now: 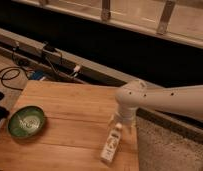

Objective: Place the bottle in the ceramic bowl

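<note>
camera view: gripper (121, 124) hangs over the cap end of the bottle (111, 146), jaws spread, nothing held (set to straddle it, i judge). bottle lies flat on the table (70, 100), well apart from the bowl (26, 121).

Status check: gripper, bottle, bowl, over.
Gripper open, just above the bottle, cap end, not gripping. Bottle lying on table, right side. Ceramic bowl at left, empty. Nothing between them.
</note>
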### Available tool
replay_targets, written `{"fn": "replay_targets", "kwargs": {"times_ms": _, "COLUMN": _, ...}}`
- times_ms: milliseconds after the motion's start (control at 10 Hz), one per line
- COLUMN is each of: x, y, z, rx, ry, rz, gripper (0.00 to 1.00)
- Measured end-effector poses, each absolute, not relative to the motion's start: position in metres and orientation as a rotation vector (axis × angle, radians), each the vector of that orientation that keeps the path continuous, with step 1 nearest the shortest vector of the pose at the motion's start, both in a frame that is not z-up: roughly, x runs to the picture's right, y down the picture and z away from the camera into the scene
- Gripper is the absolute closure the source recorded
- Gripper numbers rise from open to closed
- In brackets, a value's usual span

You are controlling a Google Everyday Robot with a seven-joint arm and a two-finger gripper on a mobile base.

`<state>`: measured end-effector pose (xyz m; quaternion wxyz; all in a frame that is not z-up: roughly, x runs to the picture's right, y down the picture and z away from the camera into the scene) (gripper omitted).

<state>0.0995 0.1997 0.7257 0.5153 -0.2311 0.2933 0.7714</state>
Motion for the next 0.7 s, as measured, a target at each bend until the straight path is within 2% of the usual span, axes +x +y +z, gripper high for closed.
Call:
{"fn": "replay_targets", "kwargs": {"times_ms": 200, "x": 0.099, "y": 0.218, "z": 0.745, "rx": -0.563, "ry": 0.749, "rz": 1.826, "gripper": 0.35}}
{"fn": "replay_targets", "kwargs": {"times_ms": 700, "x": 0.105, "y": 0.251, "z": 0.765, "rx": -0.631, "ry": 0.839, "rz": 1.807, "gripper": 0.35}}
